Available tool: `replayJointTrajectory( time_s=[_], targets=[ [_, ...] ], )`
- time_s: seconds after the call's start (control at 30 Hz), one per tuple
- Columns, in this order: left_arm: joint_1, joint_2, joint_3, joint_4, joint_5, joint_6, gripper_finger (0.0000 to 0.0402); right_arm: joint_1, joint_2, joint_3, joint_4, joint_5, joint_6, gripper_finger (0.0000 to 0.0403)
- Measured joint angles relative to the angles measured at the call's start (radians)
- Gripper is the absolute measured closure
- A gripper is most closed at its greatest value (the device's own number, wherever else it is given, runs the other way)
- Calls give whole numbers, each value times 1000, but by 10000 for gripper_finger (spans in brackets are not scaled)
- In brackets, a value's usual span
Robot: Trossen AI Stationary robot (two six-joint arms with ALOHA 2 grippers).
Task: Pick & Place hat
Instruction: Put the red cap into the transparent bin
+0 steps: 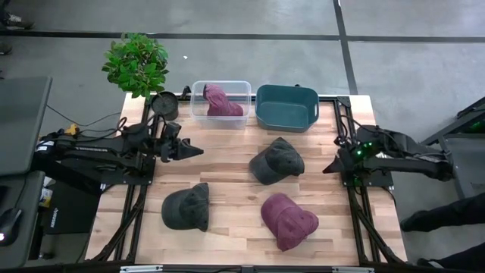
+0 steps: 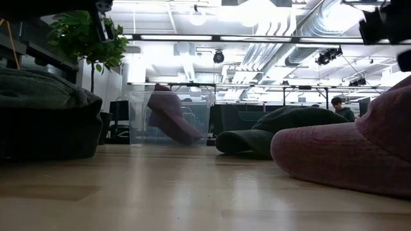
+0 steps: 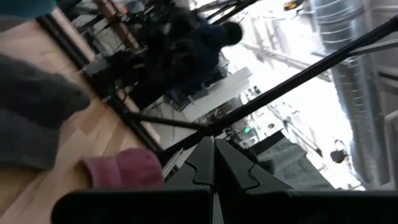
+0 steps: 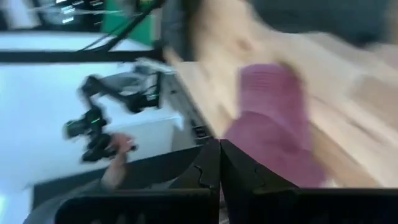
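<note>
Four caps show in the high view. One maroon cap [image 1: 221, 101] lies inside a clear bin [image 1: 198, 114] at the far edge. A dark grey cap [image 1: 276, 161] rests crown up at the table's middle, and another grey cap [image 1: 187, 207] and a maroon cap [image 1: 288, 220] lie nearer the near edge. My left gripper [image 1: 198, 152] hangs over the table's left part, shut and empty, pointing right; its fingers [image 3: 205, 163] meet. My right gripper [image 1: 326, 170] hovers at the right edge, shut and empty [image 4: 219, 168], pointing toward the middle grey cap.
A teal bin [image 1: 286, 106] stands beside the clear bin at the far edge. A potted plant [image 1: 136, 64] and a black pot [image 1: 164, 105] stand at the far left corner. Bare wood [image 1: 227, 163] lies between the caps. A person [image 2: 337, 106] shows far behind the table.
</note>
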Motion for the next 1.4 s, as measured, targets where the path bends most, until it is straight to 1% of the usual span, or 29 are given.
replayJointTrajectory(
  time_s=[0.07, 0.13, 0.33, 0.43, 0.53, 0.63, 0.73, 0.93, 1.07, 1.2, 1.3, 1.4],
  targets=[
    [0, -8, 0, -15, 13, 0, 402, 49, 19, 2, 73, 12, -1, 402],
    [0, -13, 0, -17, 23, 0, 402, 115, 52, 2, 143, 46, -3, 402],
    [0, -20, 0, -24, 49, 2, 402, 371, 239, 5, 366, 154, -32, 402],
    [0, -20, 0, -24, 52, 2, 402, 515, 352, 50, 345, 250, -76, 402],
    [0, -19, 0, -27, 52, 2, 402, 643, 459, 124, 274, 387, -120, 402],
    [0, -19, 0, -36, 52, -3, 402, 741, 563, 214, 201, 517, -141, 403],
    [0, -19, 0, -39, 68, -17, 402, 811, 665, 315, 120, 584, -139, 403],
    [0, -19, 0, -38, 88, -24, 402, 913, 904, 517, -60, 586, -127, 403],
    [0, -19, 0, -38, 111, -24, 402, 989, 1091, 657, -250, 592, -142, 403],
    [0, -19, 0, -38, 134, -30, 402, 1061, 1268, 776, -448, 635, -152, 403],
    [0, -19, 0, -38, 135, -30, 402, 1102, 1369, 854, -588, 662, -135, 403],
    [0, -19, 0, -38, 135, -37, 402, 1136, 1441, 914, -695, 664, -134, 403]
  ],
)
